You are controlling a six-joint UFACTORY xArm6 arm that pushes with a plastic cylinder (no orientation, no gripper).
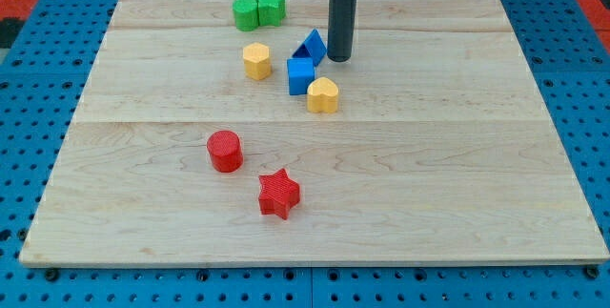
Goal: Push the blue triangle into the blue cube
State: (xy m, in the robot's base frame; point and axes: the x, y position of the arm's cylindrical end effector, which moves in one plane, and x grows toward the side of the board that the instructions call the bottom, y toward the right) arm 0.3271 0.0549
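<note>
The blue triangle (313,45) stands on the wooden board (429,174) near the view's top centre. It touches the top right corner of the blue cube (300,75), which lies just below and to its left. My tip (339,58) is at the end of the dark rod, right beside the triangle's right side, close to it or touching it.
A yellow heart (323,95) sits against the cube's lower right. A yellow hexagon (255,61) lies left of the cube. A green cylinder (247,13) and a green star (271,8) sit at the top. A red cylinder (225,151) and a red star (278,194) lie lower down.
</note>
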